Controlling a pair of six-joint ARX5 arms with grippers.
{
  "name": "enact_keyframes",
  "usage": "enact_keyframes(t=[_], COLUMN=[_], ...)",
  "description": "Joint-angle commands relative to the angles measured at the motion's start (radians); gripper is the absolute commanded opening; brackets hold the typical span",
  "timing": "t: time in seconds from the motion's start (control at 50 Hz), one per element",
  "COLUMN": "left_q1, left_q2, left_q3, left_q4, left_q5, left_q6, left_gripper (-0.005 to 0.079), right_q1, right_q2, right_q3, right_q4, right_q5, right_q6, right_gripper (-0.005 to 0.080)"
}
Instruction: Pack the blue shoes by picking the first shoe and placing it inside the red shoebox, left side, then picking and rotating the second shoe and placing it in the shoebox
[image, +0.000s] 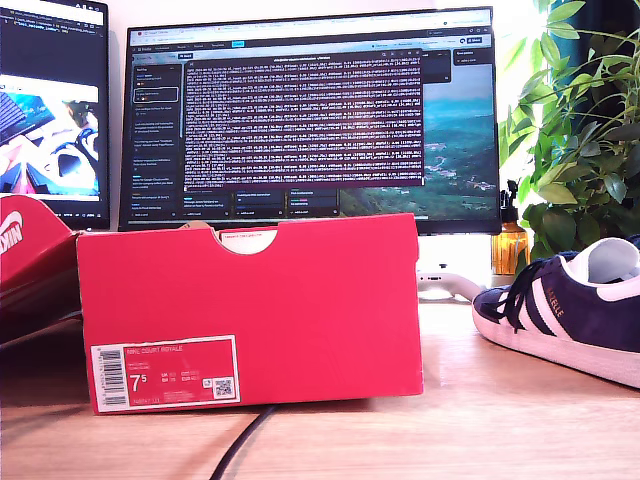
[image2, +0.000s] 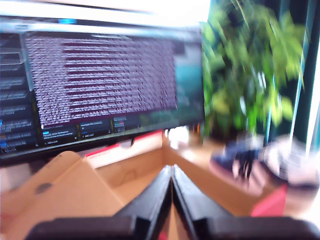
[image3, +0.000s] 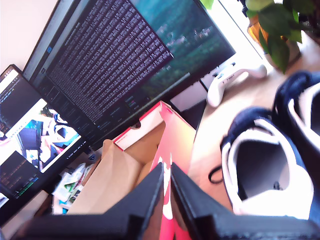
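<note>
- Black jaws of my first gripper (image2: 171, 170) are pressed together with nothing between them. They hang over the open red shoebox (image2: 145, 175), and no shoe shows on the brown inside just beneath. This view is blurred.
- Black too, my second gripper (image3: 167, 169) is closed to a sliver and holds nothing. The box's red wall is directly ahead of its tips.
- Past that wall, off to one side of my second gripper, the blue shoes (image3: 260, 170) sit on the wooden desk (image: 450, 420). They are touching each other and are outside the box.
- Farther out are a white game controller (image3: 232, 80), a red lid (image: 30, 250), the monitors (image: 310, 110) and a plant (image: 580, 120). A black cable (image: 240, 445) runs out from under the box.
- Risks, as I judge them:
  - Closed jaws would shove a shoe rather than grip it, so they need to open first.
  - Lifting one shoe may drag its touching partner.
  - A carried shoe could clip the box rim and slide the box.
  - The controller is near enough to the shoes to be knocked.
- Count: two grippers, two shoes, one box, one lid, two monitors, one controller, one plant, one cable.
</note>
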Motion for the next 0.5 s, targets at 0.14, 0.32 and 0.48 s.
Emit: enact_keyframes(t=[0.14,0.32,0.48], left_q1=[-0.019,-0.092,-0.215], left_q2=[0.19,0.349,0.457], left_q3=[0.084,0.134,0.142], left_q4=[-0.266,-0.388,-0.411], left_q5=[-0.001,-0.059,-0.167], left_q6=[0.394,0.61,0.66], left_gripper=[-0.0016,-0.0016,-0.0016], right_q1=[0.004,0.005,0.004], right_q2=[0.113,0.267,0.418], right_q3=[0.06,0.088,0.134], right_q4=[-0.1,-0.146,-0.154], right_q5=[0.062,0.075,0.109], right_q6=[-0.165,-0.175,-0.218], right_gripper=[-0.0011,-0.0011,-0.0011])
